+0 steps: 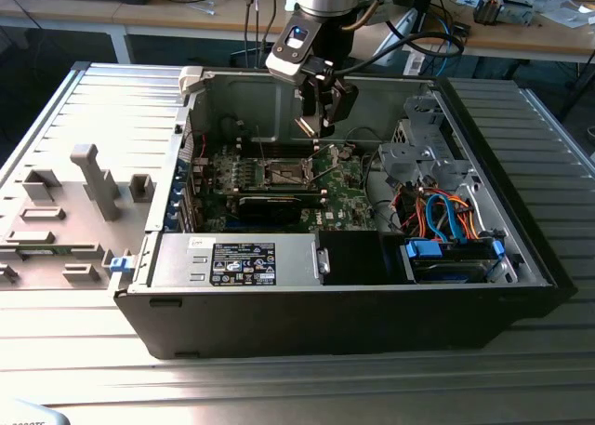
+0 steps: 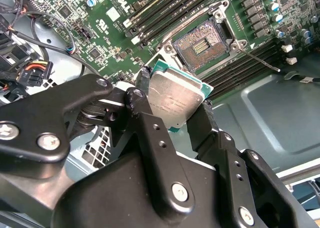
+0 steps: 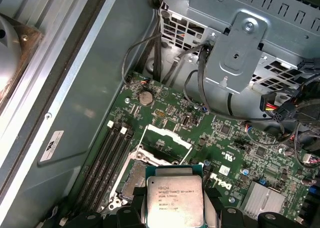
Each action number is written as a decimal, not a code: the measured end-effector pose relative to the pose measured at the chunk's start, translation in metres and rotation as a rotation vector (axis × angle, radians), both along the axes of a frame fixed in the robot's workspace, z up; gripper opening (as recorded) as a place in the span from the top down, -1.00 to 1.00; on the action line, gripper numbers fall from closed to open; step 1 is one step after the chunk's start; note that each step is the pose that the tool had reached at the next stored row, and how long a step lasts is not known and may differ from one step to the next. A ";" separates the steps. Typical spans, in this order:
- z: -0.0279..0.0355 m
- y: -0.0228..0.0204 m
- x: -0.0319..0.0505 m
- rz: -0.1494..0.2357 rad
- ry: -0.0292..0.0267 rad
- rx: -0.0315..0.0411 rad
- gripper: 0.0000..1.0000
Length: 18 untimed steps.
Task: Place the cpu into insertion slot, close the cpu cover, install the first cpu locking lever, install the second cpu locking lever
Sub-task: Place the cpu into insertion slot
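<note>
Hovering near the insertion slot (image 2: 204, 46), the jaws clamp the cpu (image 2: 172, 101).

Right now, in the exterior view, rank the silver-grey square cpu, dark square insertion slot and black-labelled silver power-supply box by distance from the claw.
1. Silver-grey square cpu: gripped in the claw.
2. Dark square insertion slot: on the green board, below the claw.
3. Black-labelled silver power-supply box: along the case wall nearest the camera.
</note>
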<state>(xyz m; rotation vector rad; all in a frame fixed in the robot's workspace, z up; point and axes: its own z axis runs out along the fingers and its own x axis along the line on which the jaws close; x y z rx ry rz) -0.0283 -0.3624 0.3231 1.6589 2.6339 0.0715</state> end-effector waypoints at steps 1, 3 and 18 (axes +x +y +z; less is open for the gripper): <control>0.0000 0.0000 0.0000 0.000 0.0000 0.0000 -0.09; 0.0000 0.0000 0.0000 -0.002 0.0000 0.0000 -0.09; 0.0000 0.0000 0.0000 -0.008 0.0000 -0.0042 -0.09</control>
